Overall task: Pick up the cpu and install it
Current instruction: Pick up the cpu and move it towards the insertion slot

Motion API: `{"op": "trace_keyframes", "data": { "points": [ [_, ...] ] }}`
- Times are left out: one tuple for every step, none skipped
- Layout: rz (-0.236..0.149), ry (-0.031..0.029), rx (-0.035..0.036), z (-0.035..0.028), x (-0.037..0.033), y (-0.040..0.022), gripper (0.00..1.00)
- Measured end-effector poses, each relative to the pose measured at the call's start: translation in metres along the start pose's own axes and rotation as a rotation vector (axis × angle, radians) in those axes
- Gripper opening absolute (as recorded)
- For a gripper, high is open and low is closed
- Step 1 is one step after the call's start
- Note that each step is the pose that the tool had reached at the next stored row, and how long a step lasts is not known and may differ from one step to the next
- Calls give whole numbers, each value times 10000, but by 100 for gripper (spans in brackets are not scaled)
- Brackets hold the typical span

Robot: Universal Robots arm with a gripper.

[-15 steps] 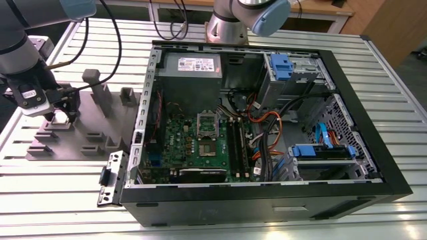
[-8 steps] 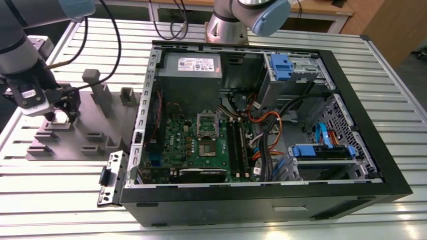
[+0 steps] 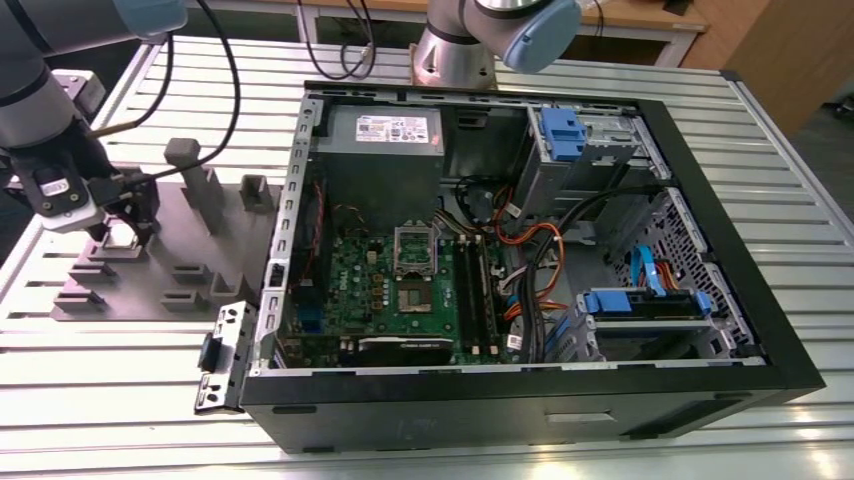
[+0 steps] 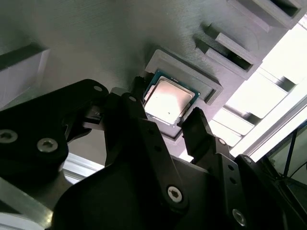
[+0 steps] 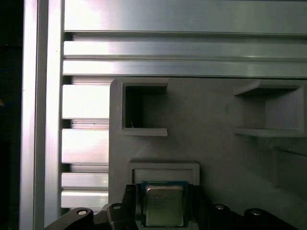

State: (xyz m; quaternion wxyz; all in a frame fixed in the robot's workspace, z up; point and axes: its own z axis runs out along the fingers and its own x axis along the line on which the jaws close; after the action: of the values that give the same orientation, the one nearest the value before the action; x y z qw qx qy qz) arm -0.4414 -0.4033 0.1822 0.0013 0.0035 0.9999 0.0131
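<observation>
Bright, even light fills the exterior view, sheening the aluminium table slats [image 3: 787,200]. In the second wrist view the cpu [image 4: 169,101] lid glares pale and slats blow out white. In the first wrist view, the grey fixture [image 5: 206,110] pockets hold shadow.

In the second wrist view the hand [image 4: 167,110] covers two corners of the cpu [image 4: 169,98]; contact is unclear.

The grey metal robot arm [image 3: 461,55] rises from its base at the far side, with 1 pale-blue joint cap above it. It comes back in at the exterior view's left, the forearm sloping down to the wrist. The black gripper [image 3: 120,228] points straight down and hangs low. In the second wrist view its dark body carries silver screws.
</observation>
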Motion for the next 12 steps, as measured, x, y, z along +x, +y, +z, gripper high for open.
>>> {"op": "trace_keyframes", "data": {
  "points": [
    [0,-1,-1,-4,0,0,58],
    [0,-3,-2,-5,0,0,58],
    [0,-3,-2,-5,-1,0,58],
    [0,-3,-2,-5,0,0,58],
    [0,-3,-2,-6,0,0,58],
    [0,-1,-1,-7,-1,0,58],
    [0,-1,-1,-7,-1,0,58],
    [0,7,-1,-8,-5,0,58],
    [0,14,1,-7,-6,0,58],
    [1,15,0,-7,-6,0,58],
    [1,15,0,-7,-6,0,58],
    [1,15,0,-7,-6,0,58]
  ]
}}
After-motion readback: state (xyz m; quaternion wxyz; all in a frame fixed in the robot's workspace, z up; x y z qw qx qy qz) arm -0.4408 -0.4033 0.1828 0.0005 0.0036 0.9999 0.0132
